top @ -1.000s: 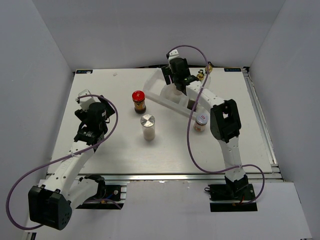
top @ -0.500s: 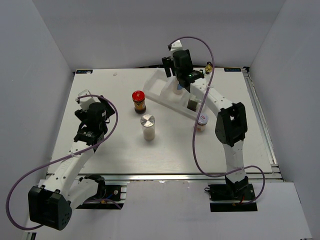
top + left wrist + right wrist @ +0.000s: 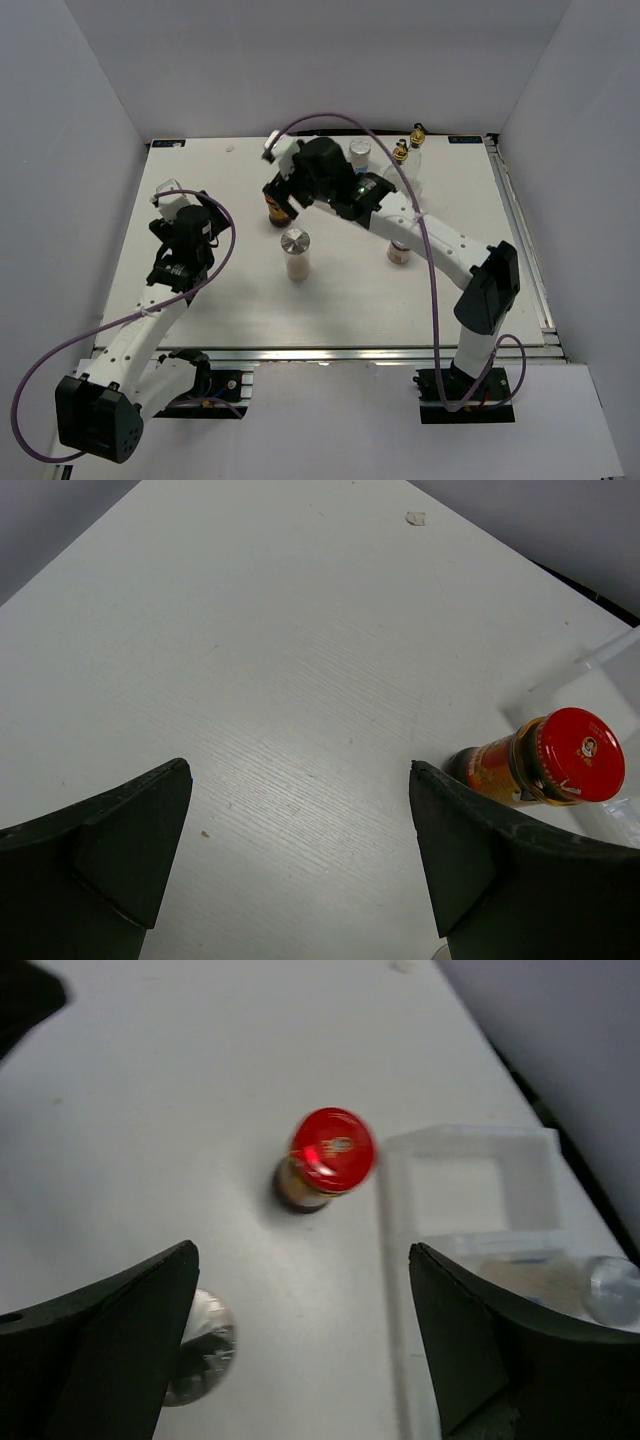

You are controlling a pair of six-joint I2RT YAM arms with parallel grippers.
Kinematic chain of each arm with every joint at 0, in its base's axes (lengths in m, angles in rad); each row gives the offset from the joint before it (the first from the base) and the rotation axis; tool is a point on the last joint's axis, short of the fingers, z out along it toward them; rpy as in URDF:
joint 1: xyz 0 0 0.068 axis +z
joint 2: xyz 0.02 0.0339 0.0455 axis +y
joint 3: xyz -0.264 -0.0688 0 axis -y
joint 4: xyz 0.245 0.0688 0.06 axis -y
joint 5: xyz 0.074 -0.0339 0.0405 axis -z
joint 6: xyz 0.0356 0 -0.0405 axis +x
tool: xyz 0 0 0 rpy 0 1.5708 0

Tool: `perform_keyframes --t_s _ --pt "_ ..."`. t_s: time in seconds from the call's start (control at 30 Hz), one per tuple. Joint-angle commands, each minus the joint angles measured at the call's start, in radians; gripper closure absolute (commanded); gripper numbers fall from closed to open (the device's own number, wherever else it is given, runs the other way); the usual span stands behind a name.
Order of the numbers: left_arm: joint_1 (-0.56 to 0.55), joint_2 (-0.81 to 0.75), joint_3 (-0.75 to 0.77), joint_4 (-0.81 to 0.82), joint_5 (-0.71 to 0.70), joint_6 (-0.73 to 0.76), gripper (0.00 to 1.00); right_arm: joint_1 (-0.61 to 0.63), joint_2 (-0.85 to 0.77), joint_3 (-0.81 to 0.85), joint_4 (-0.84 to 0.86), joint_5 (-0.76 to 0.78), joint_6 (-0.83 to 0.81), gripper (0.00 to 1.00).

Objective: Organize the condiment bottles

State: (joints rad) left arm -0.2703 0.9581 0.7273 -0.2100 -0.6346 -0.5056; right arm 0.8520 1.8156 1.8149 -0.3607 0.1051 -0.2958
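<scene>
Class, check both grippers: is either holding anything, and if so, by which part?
Nothing is held. The left gripper is open and empty; the right gripper is open above the red-lidded dark jar, not gripping it.

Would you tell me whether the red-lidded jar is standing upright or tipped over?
Upright: the red-lidded jar stands on its base on the table, lid uppermost, beside the tray.

Lighting is even and diffuse; the white table (image 3: 350, 300) reads bright, shadows faint and soft. The right wrist view is blurred, the red-lidded dark jar (image 3: 325, 1160) smeared. The left wrist view is sharp.
</scene>
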Motion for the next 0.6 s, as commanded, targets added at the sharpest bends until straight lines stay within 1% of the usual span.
perform_keyframes --t_s 0.0,0.1,0.2,0.4,0.5,0.57 --pt "0.006 -0.027 0.006 -0.002 0.030 0.001 0.02 0.047 -0.018 -0.057 -0.066 -0.096 0.036 0.10" --pt "0.006 -0.030 0.003 0.001 0.049 0.001 0.02 0.091 0.007 -0.075 -0.054 -0.035 0.098 0.10" --pt "0.006 -0.032 0.003 0.004 0.067 0.007 0.02 0.107 0.036 -0.104 -0.023 -0.041 0.154 0.11" --pt "0.006 -0.038 0.000 0.000 0.053 0.004 0.02 0.125 0.071 -0.144 -0.038 0.062 0.195 0.11" --pt "0.006 -0.035 0.000 0.001 0.047 0.003 0.02 0.130 0.062 -0.175 -0.064 0.051 0.202 0.11" --pt "0.006 -0.032 0.003 -0.002 0.046 0.001 0.02 0.134 0.056 -0.189 -0.089 0.018 0.205 0.11"
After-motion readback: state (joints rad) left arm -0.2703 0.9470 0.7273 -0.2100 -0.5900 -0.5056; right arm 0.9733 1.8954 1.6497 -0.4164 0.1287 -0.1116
